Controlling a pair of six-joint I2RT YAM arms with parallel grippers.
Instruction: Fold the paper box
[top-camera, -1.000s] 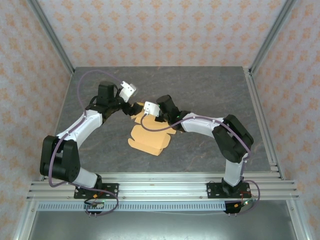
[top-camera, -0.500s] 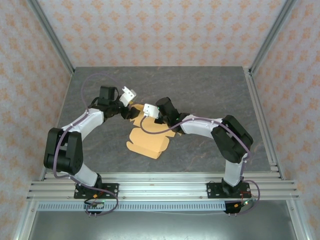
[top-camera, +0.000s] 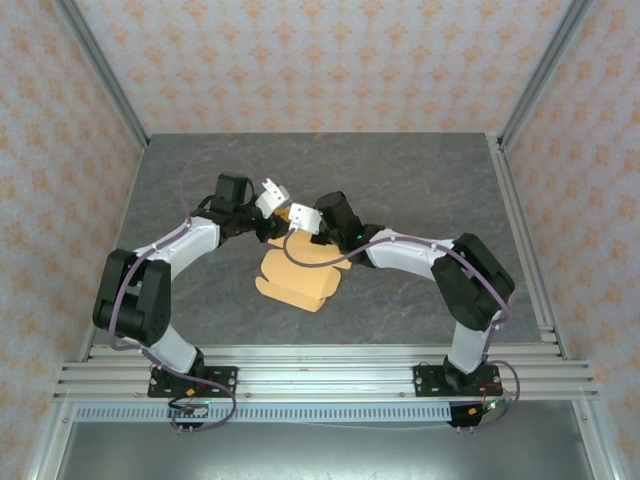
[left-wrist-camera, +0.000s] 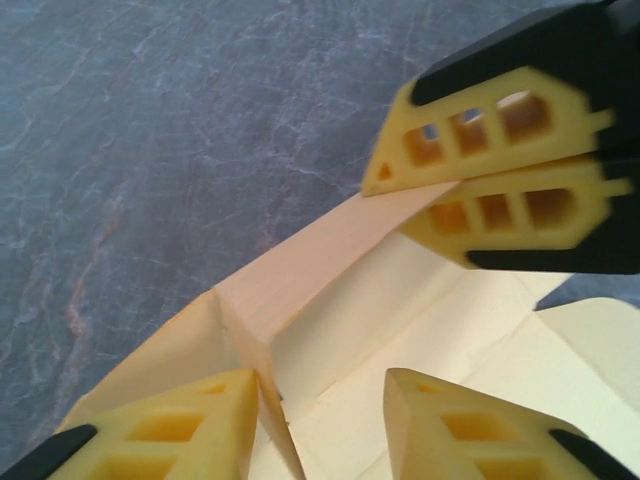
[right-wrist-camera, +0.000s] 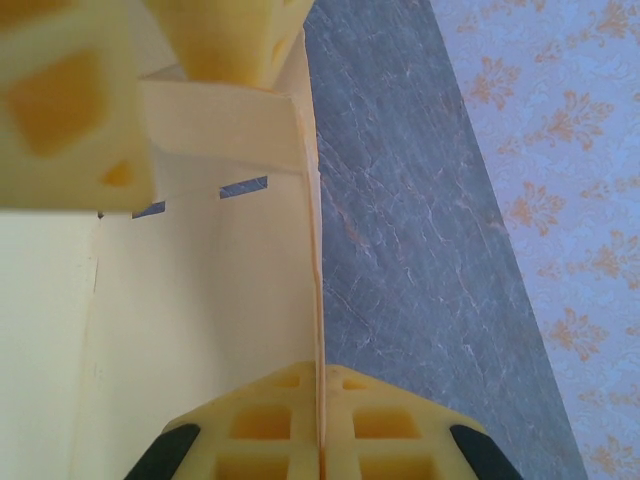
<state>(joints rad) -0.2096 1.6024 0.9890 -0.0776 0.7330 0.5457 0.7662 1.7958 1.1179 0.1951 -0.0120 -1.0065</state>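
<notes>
Two risks are facing you: your right gripper (right-wrist-camera: 320, 385) is pinching the paper box (top-camera: 297, 282) wall, your left gripper (left-wrist-camera: 320, 385) gaping just beside (colliding, tearing).

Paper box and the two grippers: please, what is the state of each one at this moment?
paper box: partly folded; one side wall raised, the near part flat on the table.
left gripper: open, set astride a raised corner of the box.
right gripper: shut on the paper box, clamped on the thin edge of the upright wall.
</notes>
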